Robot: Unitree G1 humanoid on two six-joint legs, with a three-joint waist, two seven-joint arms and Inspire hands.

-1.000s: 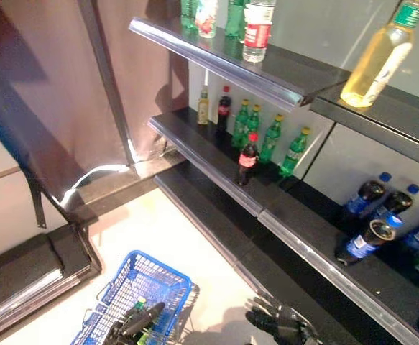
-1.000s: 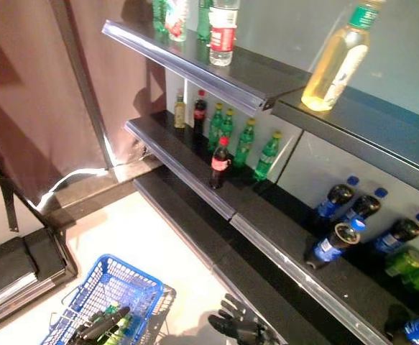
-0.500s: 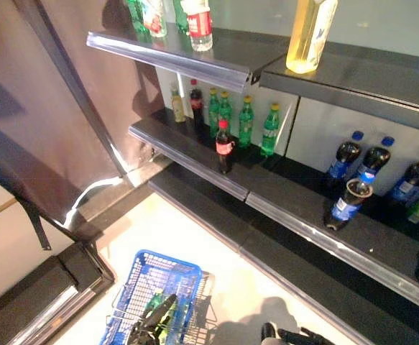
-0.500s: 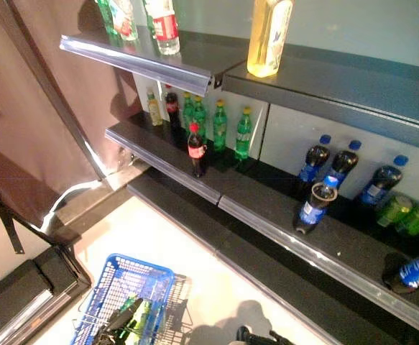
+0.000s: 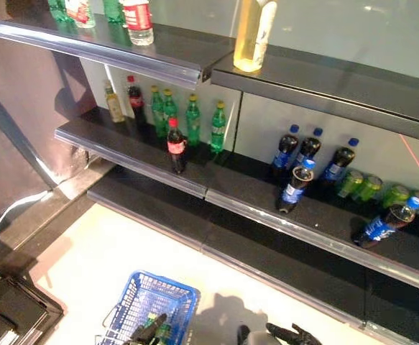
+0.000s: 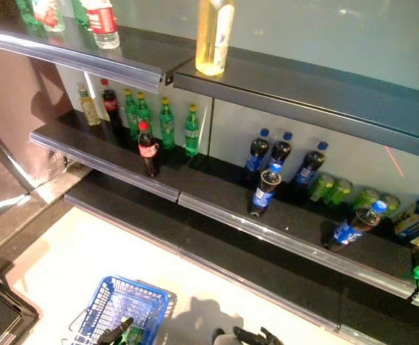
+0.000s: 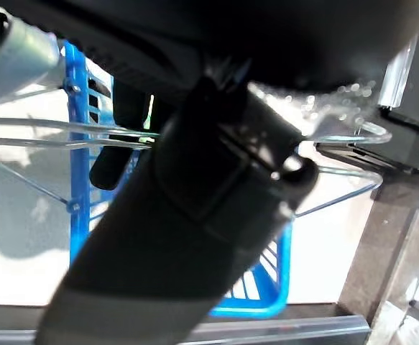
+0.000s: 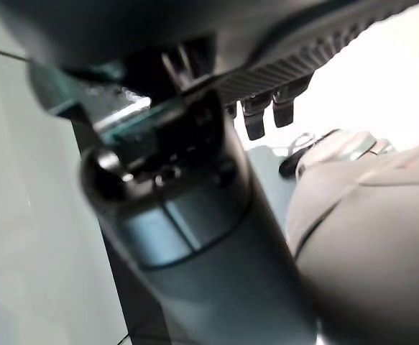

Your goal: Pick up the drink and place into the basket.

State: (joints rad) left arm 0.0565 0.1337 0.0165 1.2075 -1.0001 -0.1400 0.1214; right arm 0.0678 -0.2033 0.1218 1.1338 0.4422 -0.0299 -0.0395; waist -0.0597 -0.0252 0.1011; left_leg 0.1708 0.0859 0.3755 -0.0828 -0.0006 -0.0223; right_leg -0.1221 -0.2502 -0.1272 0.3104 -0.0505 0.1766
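A pale floor (image 5: 94,259) runs in front of a dark shelving unit whose middle shelf (image 5: 195,188) serves here as the landmark. On that shelf, near its front edge, a red-capped cola bottle (image 5: 175,146) stands upright; behind it a row of green bottles (image 5: 192,121) lines the back wall. Further along the same shelf stand dark blue-capped bottles (image 5: 308,151), with one more (image 5: 294,185) standing forward of them and another (image 5: 382,224) standing upright near the far end. On the shelf above, a tall yellow bottle (image 5: 253,30) stands upright.

Well below the middle shelf, over the floor, is a blue basket (image 5: 167,300) with wire handles. The left hand (image 5: 146,332) sits at the basket's near rim; in its wrist view dark fingers (image 7: 119,136) curl around the wire handle (image 7: 44,133), gripping it. Something green shows inside the basket beside that hand, too small to identify.

The right hand (image 5: 287,334) hangs low beside the basket, fingers spread and relaxed, holding nothing
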